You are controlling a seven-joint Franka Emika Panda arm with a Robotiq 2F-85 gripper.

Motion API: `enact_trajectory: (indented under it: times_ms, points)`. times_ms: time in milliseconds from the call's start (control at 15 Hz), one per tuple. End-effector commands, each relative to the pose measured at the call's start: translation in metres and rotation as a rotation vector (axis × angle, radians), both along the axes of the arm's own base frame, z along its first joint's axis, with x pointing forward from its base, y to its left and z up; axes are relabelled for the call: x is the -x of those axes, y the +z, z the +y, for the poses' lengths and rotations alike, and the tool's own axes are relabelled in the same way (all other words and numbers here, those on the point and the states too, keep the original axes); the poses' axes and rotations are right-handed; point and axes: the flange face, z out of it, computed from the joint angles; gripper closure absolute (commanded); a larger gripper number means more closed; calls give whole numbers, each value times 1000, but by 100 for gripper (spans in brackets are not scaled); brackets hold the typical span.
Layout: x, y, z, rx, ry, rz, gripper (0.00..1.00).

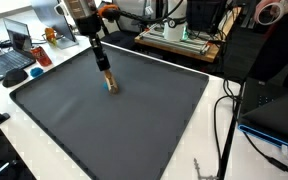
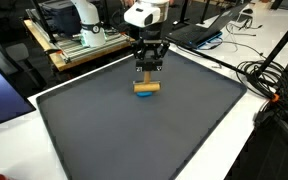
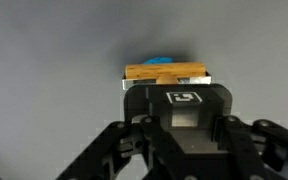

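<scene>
Fingers holding wooden block [image 2: 147, 87] | dark mat [image 2: 184, 130], white table [image 2: 19, 125] | laptops [image 1: 12, 60]

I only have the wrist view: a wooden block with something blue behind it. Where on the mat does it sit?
Observer: The wooden block lies well inside the dark mat, away from its edges.
Operator: Is the gripper touching it?
Observer: The gripper is closed on the block, holding it.
Operator: What lies beyond the mat?
Observer: A laptop on the white table beside it.
</scene>
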Motion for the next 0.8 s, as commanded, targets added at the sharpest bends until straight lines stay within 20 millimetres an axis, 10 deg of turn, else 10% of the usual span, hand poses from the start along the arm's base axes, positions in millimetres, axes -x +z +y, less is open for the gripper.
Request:
enact_trajectory:
  times_ms: [0, 733]
  points:
    - [4, -42, 6, -23, 6, 74, 78]
    - [6, -49, 10, -35, 20, 101, 78]
